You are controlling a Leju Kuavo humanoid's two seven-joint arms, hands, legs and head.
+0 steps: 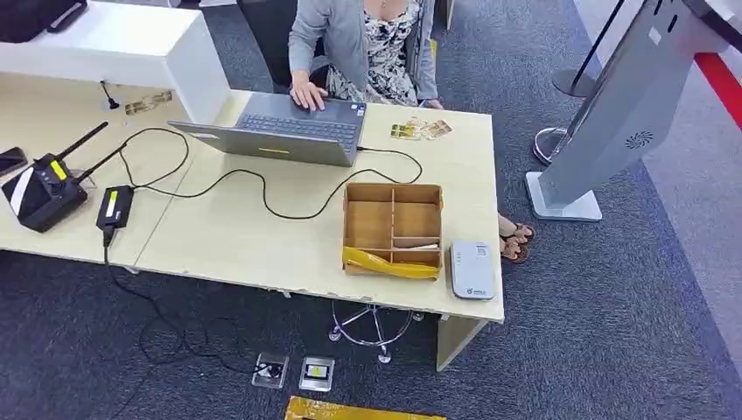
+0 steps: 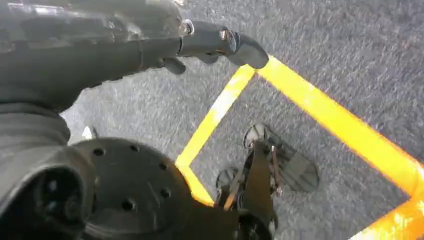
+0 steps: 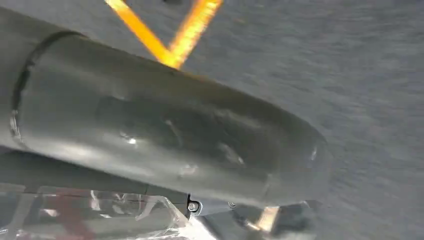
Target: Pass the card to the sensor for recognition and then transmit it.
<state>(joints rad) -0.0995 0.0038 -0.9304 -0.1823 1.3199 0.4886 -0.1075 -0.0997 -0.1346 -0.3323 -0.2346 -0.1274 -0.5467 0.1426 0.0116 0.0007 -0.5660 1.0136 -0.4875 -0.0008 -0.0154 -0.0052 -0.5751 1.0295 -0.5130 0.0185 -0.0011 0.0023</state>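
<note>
A: What's on the desk (image 1: 262, 236), from the left?

B: A black router (image 1: 42, 188), an adapter (image 1: 114, 207) with its cable, then a laptop (image 1: 284, 131) with a person's hand (image 1: 308, 94) on its keys.

A: And the cards?

B: Cards (image 1: 418, 129) lie near the desk's far edge, right of the laptop. A white card (image 1: 389, 263) lies tilted in the front of the wooden tray (image 1: 393, 229). The white sensor (image 1: 472, 269) sits just beside the tray, on its right.

A: The hands?

B: The left hand (image 2: 150, 45) hangs over grey carpet (image 2: 350, 55), holding nothing, fingers stretched out. The right hand (image 3: 175, 135) is a blur; whether it is released or clenched, I cannot tell.
</note>
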